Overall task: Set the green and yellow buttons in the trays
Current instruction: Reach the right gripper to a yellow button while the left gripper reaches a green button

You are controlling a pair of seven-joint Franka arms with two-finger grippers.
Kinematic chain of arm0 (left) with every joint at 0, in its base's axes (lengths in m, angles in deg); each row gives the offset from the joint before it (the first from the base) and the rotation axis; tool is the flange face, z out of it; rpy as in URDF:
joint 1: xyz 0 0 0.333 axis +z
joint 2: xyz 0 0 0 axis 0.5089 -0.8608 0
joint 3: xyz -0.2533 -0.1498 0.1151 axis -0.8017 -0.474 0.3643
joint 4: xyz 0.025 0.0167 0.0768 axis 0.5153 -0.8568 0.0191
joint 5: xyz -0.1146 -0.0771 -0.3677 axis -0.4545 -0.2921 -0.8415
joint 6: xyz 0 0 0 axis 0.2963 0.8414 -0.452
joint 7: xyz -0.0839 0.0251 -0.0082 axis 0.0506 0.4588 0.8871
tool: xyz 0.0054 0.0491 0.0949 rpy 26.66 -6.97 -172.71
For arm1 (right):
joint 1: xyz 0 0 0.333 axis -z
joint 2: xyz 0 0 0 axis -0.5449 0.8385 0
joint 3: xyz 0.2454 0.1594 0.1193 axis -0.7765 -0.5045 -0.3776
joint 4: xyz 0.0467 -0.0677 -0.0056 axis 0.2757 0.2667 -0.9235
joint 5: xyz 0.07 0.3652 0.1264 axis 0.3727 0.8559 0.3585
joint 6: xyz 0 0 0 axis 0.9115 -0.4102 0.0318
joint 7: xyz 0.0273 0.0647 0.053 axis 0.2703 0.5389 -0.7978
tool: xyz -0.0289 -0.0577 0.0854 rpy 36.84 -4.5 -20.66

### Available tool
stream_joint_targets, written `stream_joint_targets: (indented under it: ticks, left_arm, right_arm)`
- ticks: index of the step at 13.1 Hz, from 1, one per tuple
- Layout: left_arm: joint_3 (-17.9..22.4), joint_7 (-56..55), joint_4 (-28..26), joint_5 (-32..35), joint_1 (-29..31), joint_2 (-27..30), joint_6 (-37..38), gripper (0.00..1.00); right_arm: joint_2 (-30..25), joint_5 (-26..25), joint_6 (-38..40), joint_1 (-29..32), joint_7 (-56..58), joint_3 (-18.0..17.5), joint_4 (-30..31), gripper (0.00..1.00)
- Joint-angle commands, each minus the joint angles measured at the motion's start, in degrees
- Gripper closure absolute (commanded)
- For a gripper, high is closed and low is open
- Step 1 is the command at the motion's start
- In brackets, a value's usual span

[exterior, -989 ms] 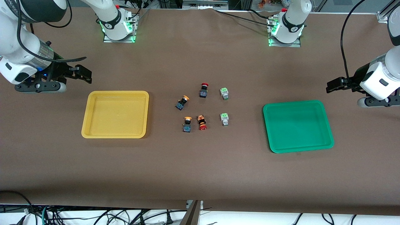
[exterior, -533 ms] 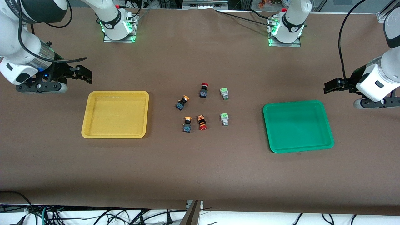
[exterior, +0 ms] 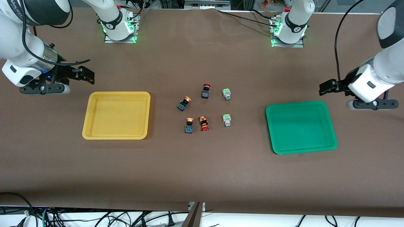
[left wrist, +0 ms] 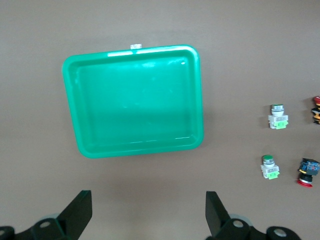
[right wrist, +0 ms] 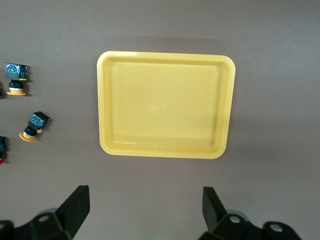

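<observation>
Six buttons clustered mid-table, between the yellow tray point(exterior: 116, 115) and the green tray point(exterior: 301, 127). Two green buttons point(exterior: 226, 94) point(exterior: 226, 120) lying nearest the green tray, two yellow buttons point(exterior: 184, 103) point(exterior: 189, 125) nearest the yellow tray, two red buttons point(exterior: 205, 90) point(exterior: 204, 123) in between. Both trays bare. Left claw point(left wrist: 147, 212) spread wide, holding nothing, up over the brown table point(exterior: 202, 176) beside the green tray. Right claw point(right wrist: 145, 210) likewise wide and empty, over the table beside the yellow tray.
</observation>
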Motion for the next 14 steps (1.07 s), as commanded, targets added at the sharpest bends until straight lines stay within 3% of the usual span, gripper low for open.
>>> stream_joint_targets:
  ticks: [1,5,7,10,12,14]
  left_arm:
    - [-1.49,-3.72,-0.35,-2.55,-0.16,-1.61,-2.35,0.00]
    - [-5.62,-7.76,-3.06,-2.65,-0.25,-2.85,-7.36,0.00]
    - [-9.30,-13.38,-6.22,-2.65,-0.42,-3.46,-12.61,0.00]
    - [-15.28,-20.86,-15.17,-2.56,-0.60,-4.51,-25.95,0.00]
    - [-16.35,-23.94,-19.58,-2.30,-2.96,-6.27,-32.83,0.00]
    - [-16.35,-27.10,-20.65,-1.77,-5.42,-8.81,-35.22,0.00]
  right_arm:
    - [-0.39,0.00,-0.20,-0.33,0.33,0.00,0.94,0.00]
    - [-0.30,0.17,-1.43,-0.77,-1.95,-0.44,3.13,0.00]
    - [1.97,0.17,-3.88,-2.69,-8.87,-2.28,4.89,0.00]
    - [8.99,2.88,-10.37,-6.03,-20.20,-5.79,5.17,0.00]
    - [14.35,5.53,-17.13,-9.54,-28.38,-6.76,5.17,0.00]
    - [20.50,5.62,-25.74,-14.81,-37.95,-6.77,4.99,0.00]
